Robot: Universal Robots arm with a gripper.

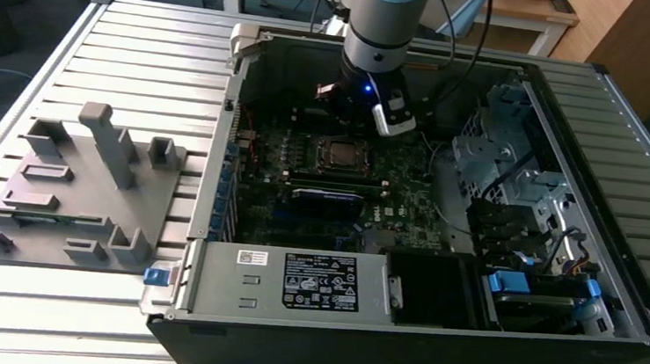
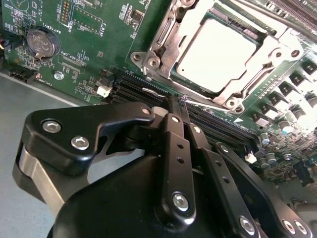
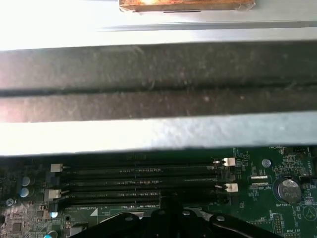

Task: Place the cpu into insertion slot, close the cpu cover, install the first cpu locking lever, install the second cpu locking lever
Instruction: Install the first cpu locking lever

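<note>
fixture: grey moulded holder block [image 1: 77, 187] near the slatted table's [image 1: 137, 42] edge at the exterior view's left, close beside the case
case: open computer case [image 1: 404, 357] lies flat mid-table; labelled power supply [image 1: 292, 281] along its near edge
motherboard: green board [image 1: 404, 224] on the case floor
coin battery: round cell [image 2: 42, 42] near a board corner, well apart from the socket
memory slots: long black slots [image 3: 138, 183] run parallel, between the case wall and the socket
cpu: silver-topped chip [image 2: 218, 52] sits flat in the insertion slot [image 2: 237, 26], mid-board
cpu cover: silver frame [image 2: 166, 34] lies down around the chip's rim, chip top visible through the cut-out
locking lever: thin metal rod [image 2: 213, 106] runs along the socket edge that faces the memory slots
gripper: black fingers pressed together, tips [image 2: 174, 105] low over the memory slots and right at the rod; can't tell if they pinch it or just touch it
arm: comes down [image 1: 380, 28] over the board's far edge, just beyond the socket
drive cage: grey metal bays [image 1: 504, 154] along the case edge at the exterior view's right
</note>
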